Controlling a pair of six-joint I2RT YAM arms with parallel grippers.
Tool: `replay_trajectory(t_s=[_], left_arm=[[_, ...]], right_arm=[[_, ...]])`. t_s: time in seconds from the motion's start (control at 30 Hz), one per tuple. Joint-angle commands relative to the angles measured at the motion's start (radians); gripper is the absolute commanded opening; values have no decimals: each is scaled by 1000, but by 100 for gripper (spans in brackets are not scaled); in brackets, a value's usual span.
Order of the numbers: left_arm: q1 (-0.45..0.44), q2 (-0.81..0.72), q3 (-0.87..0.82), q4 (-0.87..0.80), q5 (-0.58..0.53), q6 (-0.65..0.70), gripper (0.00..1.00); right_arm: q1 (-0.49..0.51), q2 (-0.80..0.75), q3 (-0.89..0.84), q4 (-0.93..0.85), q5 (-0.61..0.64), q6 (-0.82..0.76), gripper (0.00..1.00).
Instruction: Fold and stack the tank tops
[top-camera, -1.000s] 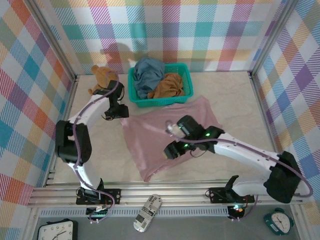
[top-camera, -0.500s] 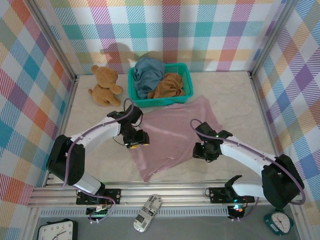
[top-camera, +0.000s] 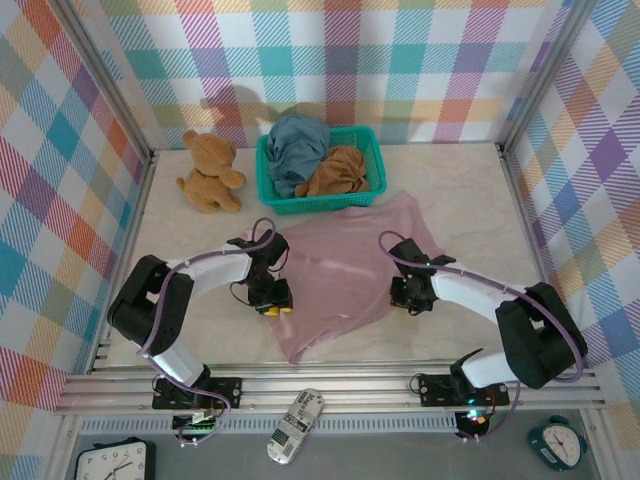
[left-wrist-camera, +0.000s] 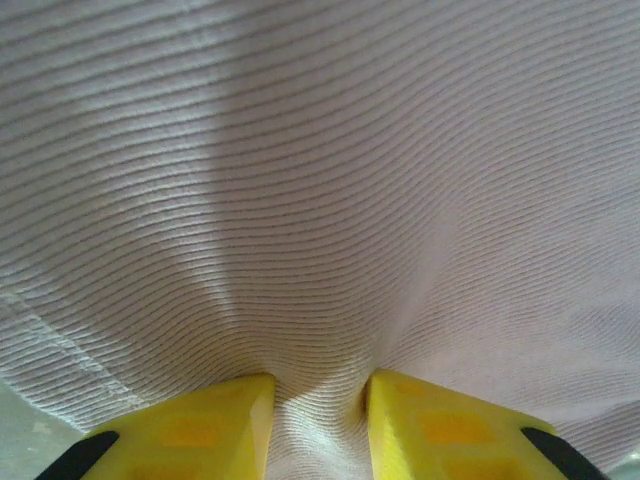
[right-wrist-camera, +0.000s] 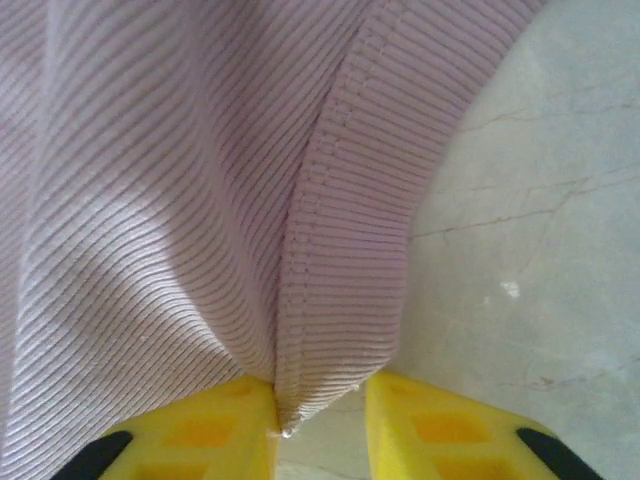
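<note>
The dusty pink tank top (top-camera: 335, 270) lies spread flat on the marble table (top-camera: 470, 200). My left gripper (top-camera: 272, 300) sits low on its left edge. In the left wrist view the yellow fingers (left-wrist-camera: 190, 430) squeeze a raised ridge of pink ribbed cloth (left-wrist-camera: 320, 200) between them. My right gripper (top-camera: 412, 297) is at the top's right edge. Its fingers (right-wrist-camera: 440, 430) have the pink hem (right-wrist-camera: 345, 260) bunched between them, with a sliver of table showing at the tips. The slate blue top (top-camera: 295, 140) and the ochre top (top-camera: 338, 172) lie crumpled in the basket.
The teal mesh basket (top-camera: 365, 197) stands at the back centre, just beyond the pink top. A brown teddy bear (top-camera: 210, 170) sits to its left. Plaid walls close in three sides. A metal rail (top-camera: 330, 385) runs along the near edge.
Both grippers came down onto the pink top's side edges and narrowed their jaws on the cloth. The left arm swung from beside the basket to the top's left edge.
</note>
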Motion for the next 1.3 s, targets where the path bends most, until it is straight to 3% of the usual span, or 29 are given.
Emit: replay_trajectory(t_s=[0.0,0.1,0.33,0.47,0.63,0.77,0.9,1.07,1.27], left_arm=[[1,56,-4,-32,-74,49,29],[6,71,9,-64,-127,70,27],[26,93,43,-87,-153,86,26],[28,91,70,-105,-151,93,26],[29,81,116,-160,-165,115,31],[29,18,146,-223,-167,121,44],[-2,-75,140,-273,-91,101,54],[-97,-186,65,-293,5,6,58],[-175,-261,-59,-297,-2,-102,59]], right_arm=[[-2,16,20,23,16,-32,17],[-3,-36,30,-51,43,-45,7],[-2,-168,6,-210,-12,11,3],[7,-217,-50,-225,-80,67,8],[-4,-225,-60,-233,-81,77,25],[-127,-295,-5,-268,-50,35,34],[-288,-299,27,-223,-48,-60,39],[-400,-191,73,-129,-57,-159,42],[-494,-56,108,-44,-100,-251,42]])
